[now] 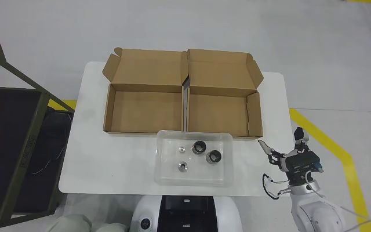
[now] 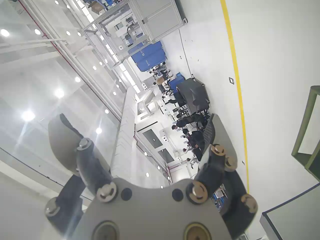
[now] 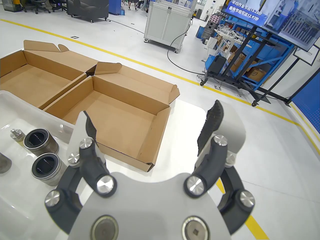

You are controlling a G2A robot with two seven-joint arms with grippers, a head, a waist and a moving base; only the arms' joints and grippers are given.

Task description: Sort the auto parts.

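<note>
Right gripper [image 1: 267,167] hangs spread open above the table [image 1: 87,145] beside the clear tray [image 1: 164,174], which holds two ring bearings [image 1: 199,147] and two small metal parts [image 1: 183,166]. Left gripper [image 2: 137,123] is spread open too. Two open cardboard boxes [image 1: 145,110] touch behind the tray.

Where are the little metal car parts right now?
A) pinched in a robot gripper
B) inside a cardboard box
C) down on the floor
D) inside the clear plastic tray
D: all four metal parts lie inside the clear plastic tray, in front of the two cardboard boxes.
</note>
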